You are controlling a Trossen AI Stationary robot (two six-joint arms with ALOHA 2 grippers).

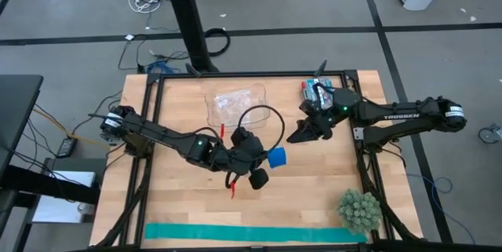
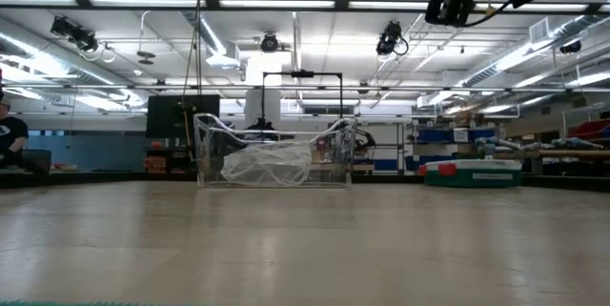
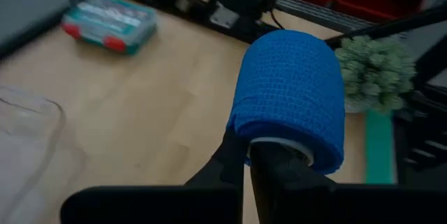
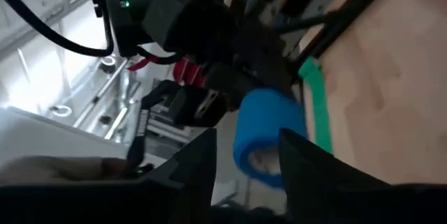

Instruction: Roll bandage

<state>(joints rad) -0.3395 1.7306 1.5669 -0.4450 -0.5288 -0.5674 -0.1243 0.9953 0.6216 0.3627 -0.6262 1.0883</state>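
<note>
One "TROSSEN" label on right arm [image 1: 396,116]

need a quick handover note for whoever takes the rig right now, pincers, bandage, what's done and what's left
Left pincer: shut on the bandage, held over mid-table.
Right pincer: open, empty, to the right of the roll and pointing at it.
Bandage: a tight blue roll, no loose tail visible.
Done: rolling looks finished.
Left: probably just setting the roll down or passing it to the right arm. The teal strip at the table's front edge lies flat, untouched.
</note>
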